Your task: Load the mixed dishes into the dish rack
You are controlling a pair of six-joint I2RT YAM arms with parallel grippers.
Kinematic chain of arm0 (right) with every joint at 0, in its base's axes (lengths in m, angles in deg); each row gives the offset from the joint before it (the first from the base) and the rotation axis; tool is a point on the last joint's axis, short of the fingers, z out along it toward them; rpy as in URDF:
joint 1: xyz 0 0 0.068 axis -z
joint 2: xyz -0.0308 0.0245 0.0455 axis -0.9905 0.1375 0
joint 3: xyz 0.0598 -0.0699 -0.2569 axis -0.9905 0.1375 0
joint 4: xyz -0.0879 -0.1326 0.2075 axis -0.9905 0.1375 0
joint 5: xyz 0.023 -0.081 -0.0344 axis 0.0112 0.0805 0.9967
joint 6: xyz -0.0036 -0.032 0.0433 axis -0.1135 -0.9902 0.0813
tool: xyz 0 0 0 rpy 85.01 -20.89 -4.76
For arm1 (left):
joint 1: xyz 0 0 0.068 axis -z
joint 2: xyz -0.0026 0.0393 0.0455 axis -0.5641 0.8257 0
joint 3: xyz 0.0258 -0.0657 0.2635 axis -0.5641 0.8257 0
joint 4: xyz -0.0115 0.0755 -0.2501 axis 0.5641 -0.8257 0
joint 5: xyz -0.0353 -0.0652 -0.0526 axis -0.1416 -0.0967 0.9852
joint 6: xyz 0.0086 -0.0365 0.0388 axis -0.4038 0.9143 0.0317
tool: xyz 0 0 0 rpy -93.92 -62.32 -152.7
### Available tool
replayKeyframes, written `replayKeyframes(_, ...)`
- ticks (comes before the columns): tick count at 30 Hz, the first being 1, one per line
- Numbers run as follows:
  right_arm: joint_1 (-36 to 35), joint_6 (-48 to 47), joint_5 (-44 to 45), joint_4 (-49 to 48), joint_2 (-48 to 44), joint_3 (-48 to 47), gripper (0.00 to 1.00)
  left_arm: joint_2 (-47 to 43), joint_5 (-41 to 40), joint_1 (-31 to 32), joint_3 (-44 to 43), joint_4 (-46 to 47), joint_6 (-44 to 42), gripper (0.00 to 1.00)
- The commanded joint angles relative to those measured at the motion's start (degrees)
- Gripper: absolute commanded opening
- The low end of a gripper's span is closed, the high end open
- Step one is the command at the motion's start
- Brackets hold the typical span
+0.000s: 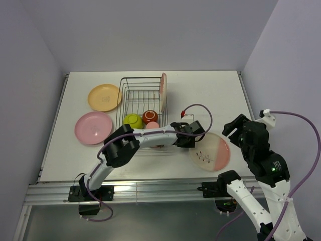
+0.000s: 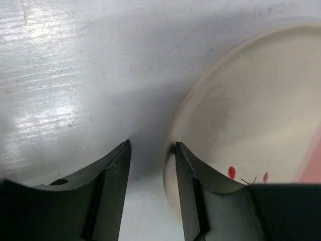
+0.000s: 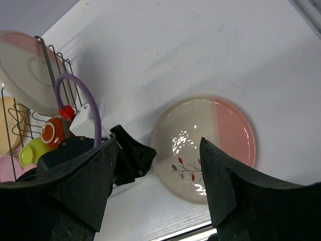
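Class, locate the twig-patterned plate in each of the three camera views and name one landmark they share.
Top external: twig plate, lower right of centre, right of the dish rack.
Left wrist: it fills the right side.
Right wrist: centre of the picture.
Shared landmark: the left gripper beside its rim.

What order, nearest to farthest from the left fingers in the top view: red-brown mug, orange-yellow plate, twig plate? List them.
1. Twig plate, front right, adjacent.
2. Red-brown mug, inside the dish rack.
3. Orange-yellow plate, back left.
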Motion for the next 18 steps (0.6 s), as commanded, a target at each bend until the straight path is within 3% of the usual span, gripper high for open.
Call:
replayKeyframes(1, 0.19, -1.05, 2.42, 0.44, -0.88, -2.68, 0.74, 5.21, -1.53, 0.10, 0.90, -4.36, 0.25, 0.46)
replayKeyframes(6, 0.19, -1.23, 2.50, 0.88, -1.49, -3.38, 0.74, 8.19, -5.13, 0.27, -1.29, -7.34, -0.62, 0.42)
replayKeyframes(12, 0.28, -1.41, 2.59, 1.05, -2.11, -2.77, 0.74, 10.84, -4.79, 0.27, -3.94, -8.32, -2.47, 0.24)
replayKeyframes(16, 0.19, -1.67, 2.77, 1.14, -2.46, -2.33, 0.74, 10.75, -3.82, 0.27, -4.20, -6.91, -3.43, 0.00)
replayKeyframes(18, 0.28, -2.37, 2.25, 0.97, -2.64, -1.72, 0.74, 10.49, -3.73, 0.10, -4.12, -6.83, -3.88, 0.00)
